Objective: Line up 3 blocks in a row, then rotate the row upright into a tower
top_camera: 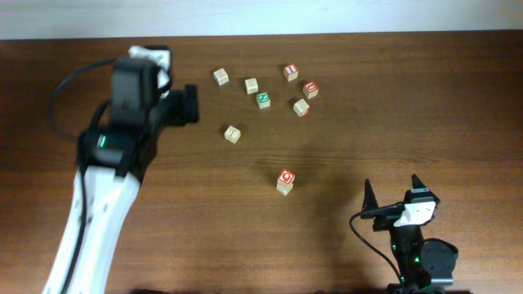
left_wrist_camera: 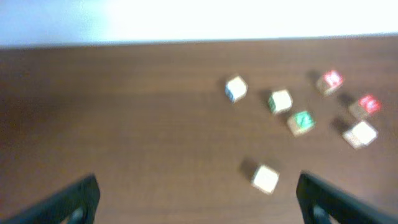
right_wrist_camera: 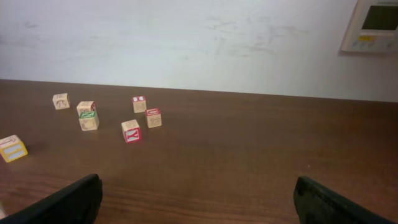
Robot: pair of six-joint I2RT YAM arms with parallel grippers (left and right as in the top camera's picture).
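Observation:
Several small wooden cubes lie loose on the brown table. A plain tan block lies alone left of centre. Another tan block, with a blue side, is at the back. A block with a red-printed top stands on another block nearest the front. My left gripper hangs open and empty, left of the cluster and above the table. My right gripper is open and empty at the front right, far from every block.
A green-letter cube sits mid-cluster beside a pale cube. A red-striped cube, a red-topped cube and a cube with a red side lie to the right. A white wall runs behind the table's far edge.

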